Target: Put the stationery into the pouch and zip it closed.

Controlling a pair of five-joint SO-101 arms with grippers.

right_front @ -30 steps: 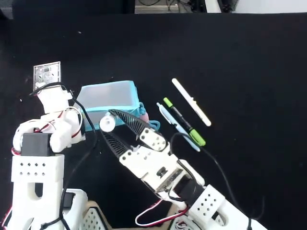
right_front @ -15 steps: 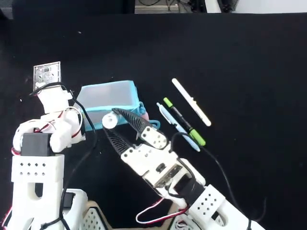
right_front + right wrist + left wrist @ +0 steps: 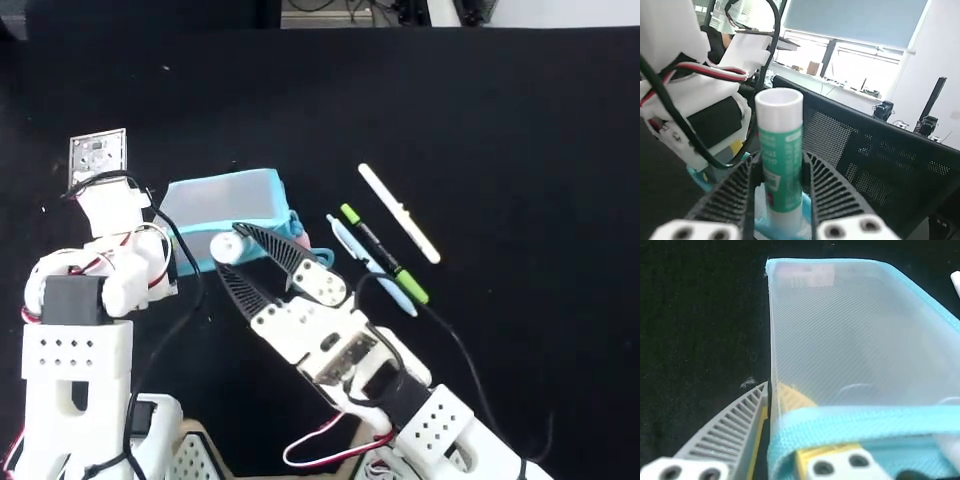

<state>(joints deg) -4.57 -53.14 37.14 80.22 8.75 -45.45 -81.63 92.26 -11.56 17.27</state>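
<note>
The pouch is translucent with light blue trim and lies left of the table's middle. My left gripper is shut on its near trimmed edge; in the left wrist view the fingers pinch the pouch at the blue band. My right gripper is shut on a green and white glue stick, whose white end sits at the pouch's near edge. In the right wrist view the glue stick stands between the fingers of that gripper.
A green highlighter, a light blue pen and a white pen lie slanted on the black table to the right of the pouch. Something small and pink shows at the pouch's right end. A grey square plate sits at far left.
My right gripper has barely moved with the glue stick in it. The left arm and the pouch have stayed put.
</note>
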